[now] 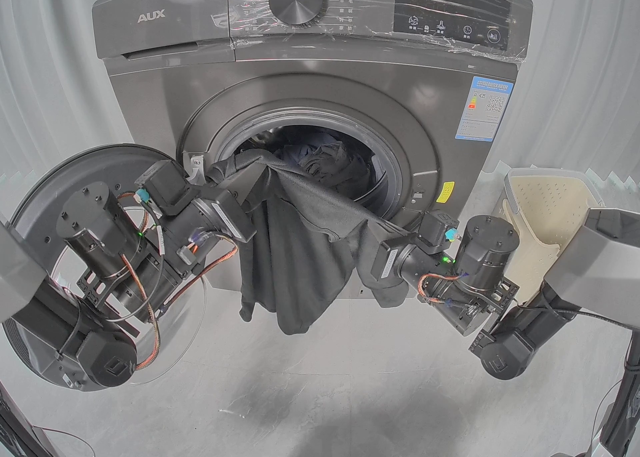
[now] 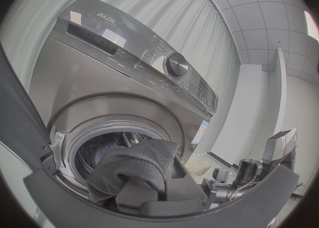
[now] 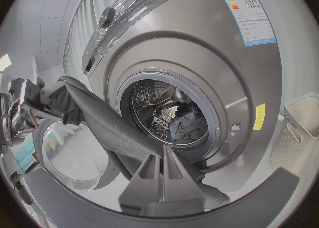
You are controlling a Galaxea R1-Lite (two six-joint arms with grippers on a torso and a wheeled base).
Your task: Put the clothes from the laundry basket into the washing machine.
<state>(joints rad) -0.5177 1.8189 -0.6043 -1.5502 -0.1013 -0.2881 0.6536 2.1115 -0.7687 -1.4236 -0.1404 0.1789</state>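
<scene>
Now, left gripper (image 2: 164, 188) and right gripper (image 3: 162, 163) both pinching dark garment (image 1: 300, 252), before open washing machine (image 1: 200, 92)

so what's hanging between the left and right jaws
A dark garment spans the gap, held at both ends by the jaws, sagging before the washing machine; head view shows it.

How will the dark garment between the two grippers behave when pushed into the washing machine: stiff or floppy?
Probably very floppy: the dark garment sags between the left gripper and right gripper, its end hanging below. It looks light, thin cloth. The loose end may catch on the washing machine rim.
</scene>
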